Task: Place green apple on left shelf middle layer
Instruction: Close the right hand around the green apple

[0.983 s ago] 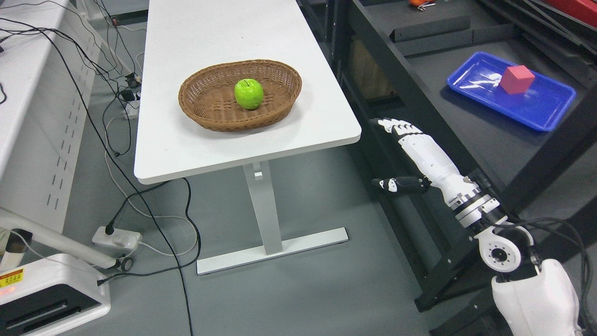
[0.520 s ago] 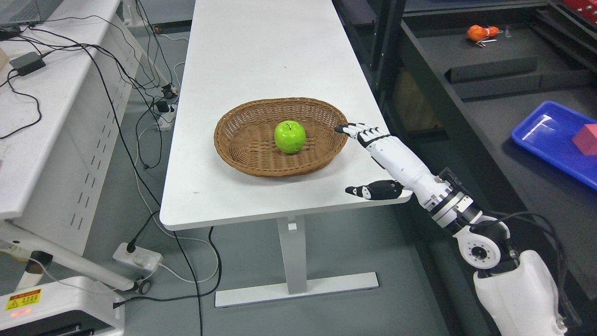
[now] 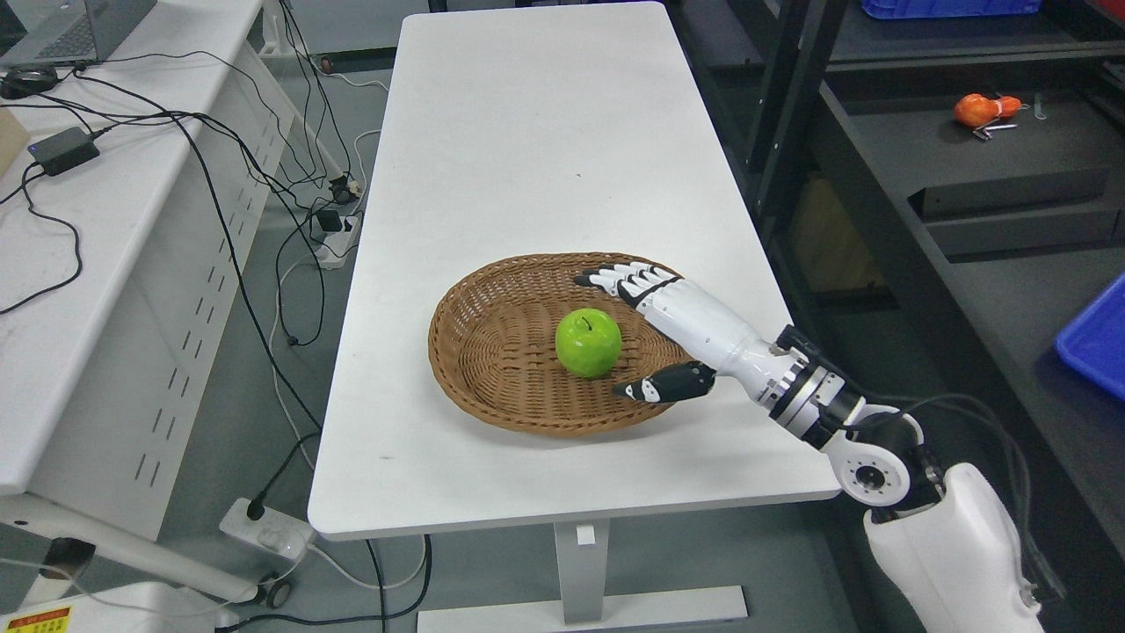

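Note:
A green apple (image 3: 588, 343) sits in the middle of a brown wicker basket (image 3: 492, 352) on a white table (image 3: 545, 149). My right hand (image 3: 608, 334) reaches in from the lower right and is open inside the basket, just right of the apple. Its fingers (image 3: 615, 281) stretch past the apple's far side and the thumb (image 3: 659, 387) lies at its near side; they bracket the apple without closing on it. The left hand is out of view.
A dark shelf unit (image 3: 879, 193) stands right of the table, with an orange object (image 3: 984, 110) on one layer and a blue tray's corner (image 3: 1099, 338) at the right edge. A white desk with cables (image 3: 132, 176) stands at the left.
The camera view has shifted, so the table sits lower and more centred. My right hand has moved left from the basket's right rim into the basket, up beside the apple.

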